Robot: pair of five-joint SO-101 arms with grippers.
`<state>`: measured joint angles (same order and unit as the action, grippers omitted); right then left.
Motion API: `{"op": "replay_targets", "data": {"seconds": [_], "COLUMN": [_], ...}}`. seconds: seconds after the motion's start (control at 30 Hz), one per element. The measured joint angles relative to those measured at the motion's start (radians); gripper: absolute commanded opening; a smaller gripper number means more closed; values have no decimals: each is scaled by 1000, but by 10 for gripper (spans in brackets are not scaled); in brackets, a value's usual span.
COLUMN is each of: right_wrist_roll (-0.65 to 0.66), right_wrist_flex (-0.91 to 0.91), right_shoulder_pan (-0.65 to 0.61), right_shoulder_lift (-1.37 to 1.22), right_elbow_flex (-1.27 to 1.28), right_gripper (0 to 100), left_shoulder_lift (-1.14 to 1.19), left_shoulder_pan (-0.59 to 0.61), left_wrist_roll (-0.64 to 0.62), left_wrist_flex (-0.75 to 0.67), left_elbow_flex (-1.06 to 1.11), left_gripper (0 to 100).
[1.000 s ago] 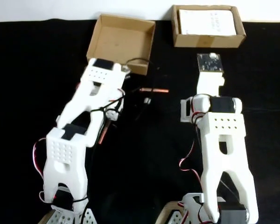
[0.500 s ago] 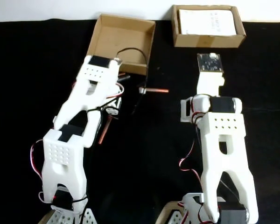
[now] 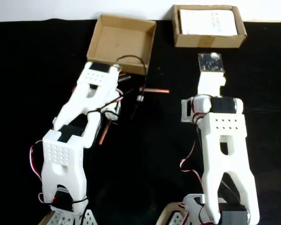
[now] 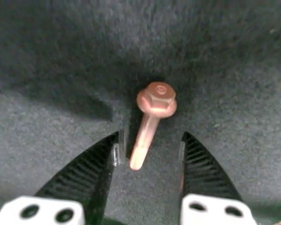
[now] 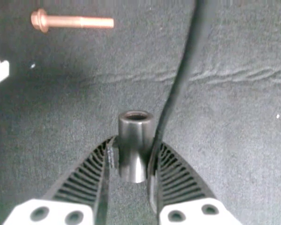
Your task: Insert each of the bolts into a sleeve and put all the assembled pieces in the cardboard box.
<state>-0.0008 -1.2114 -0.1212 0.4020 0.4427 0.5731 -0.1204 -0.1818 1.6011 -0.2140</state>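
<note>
Bolt (image 4: 150, 119) lies lengthwise between the fingers of the spread left hand (image 4: 151, 138).

The left hand is spread, one finger on each side of the bolt and touching neither side. The bolt lies flat on the counter (image 4: 234, 70). Its long axis runs nearly along the hand's reach, with the shank tip toward the palm and the hex head away, slightly askew. Closing should therefore catch the shank crosswise; I judge that a squeeze is enough and no wrist turn is needed. The right hand (image 5: 133, 152) pinches a sleeve (image 5: 135, 129) about level with its bore facing away from the palm. A second bolt (image 5: 72, 21) lies well apart beyond it. In the high view the box (image 3: 119, 40) stands just beyond the left arm (image 3: 96, 89).
</note>
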Motion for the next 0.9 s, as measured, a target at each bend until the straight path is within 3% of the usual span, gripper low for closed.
{"op": "replay_targets", "data": {"seconds": [0.37, 0.6, 0.9], "right_wrist_roll": [0, 2, 2], "right_wrist_flex": [0, 0, 0], "right_shoulder_pan": [6, 6, 6], "right_shoulder_lift": [0, 0, 0], "right_elbow_flex": [0, 0, 0], "right_gripper": [6, 6, 6], "left_shoulder_lift": [0, -2, -3], "left_shoulder_pan": [-6, -69, -78], "left_wrist_roll": [3, 135, 160], "left_wrist_flex": [-118, -121, -175], "left_elbow_flex": [29, 87, 95], "left_gripper": [197, 75, 8]}}
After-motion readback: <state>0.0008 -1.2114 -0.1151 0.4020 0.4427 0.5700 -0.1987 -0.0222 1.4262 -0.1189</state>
